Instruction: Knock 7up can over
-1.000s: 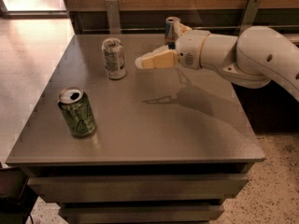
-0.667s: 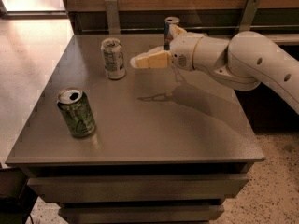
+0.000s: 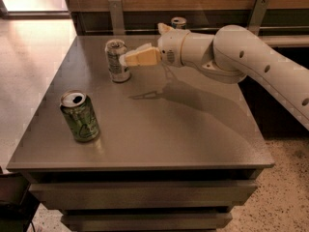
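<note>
Leftward travel since the earlier frames has brought the gripper [image 3: 132, 59] from mid-table to the upper right side of the 7up can [image 3: 117, 62]; tip just beside or touching the can, contact not resolvable; the claw is fully apart; 7up can upright in the far-left part of the table [image 3: 193, 129]; green can [image 3: 80, 117] upright near the front-left edge, well apart; third can [image 3: 178, 21] at the back, partly hidden behind the arm [image 3: 241, 57].

Pincer [image 3: 126, 59] at the upright 7up can [image 3: 115, 69].
</note>
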You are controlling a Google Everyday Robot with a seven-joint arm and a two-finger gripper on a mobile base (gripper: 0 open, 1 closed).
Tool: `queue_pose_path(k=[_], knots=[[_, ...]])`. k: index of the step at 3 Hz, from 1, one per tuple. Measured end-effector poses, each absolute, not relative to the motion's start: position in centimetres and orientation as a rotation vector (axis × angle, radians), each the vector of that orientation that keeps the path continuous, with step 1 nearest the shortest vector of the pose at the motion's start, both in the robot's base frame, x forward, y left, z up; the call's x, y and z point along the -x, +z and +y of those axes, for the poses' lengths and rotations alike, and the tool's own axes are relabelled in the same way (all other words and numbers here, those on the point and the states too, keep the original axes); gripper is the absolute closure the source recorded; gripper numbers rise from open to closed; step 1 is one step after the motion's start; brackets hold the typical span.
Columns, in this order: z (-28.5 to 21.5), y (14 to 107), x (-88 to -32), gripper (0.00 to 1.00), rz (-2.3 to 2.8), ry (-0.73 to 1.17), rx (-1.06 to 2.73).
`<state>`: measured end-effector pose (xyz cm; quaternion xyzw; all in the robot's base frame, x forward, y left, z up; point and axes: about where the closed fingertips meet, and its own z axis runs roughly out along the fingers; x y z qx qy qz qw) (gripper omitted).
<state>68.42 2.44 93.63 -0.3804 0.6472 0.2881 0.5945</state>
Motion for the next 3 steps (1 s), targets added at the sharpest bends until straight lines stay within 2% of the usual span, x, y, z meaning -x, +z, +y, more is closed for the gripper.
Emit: queue_pose_path(k=[3], knots=[[7.8,90.9,-70.4,0.00,1.469,0.782,0.919]])
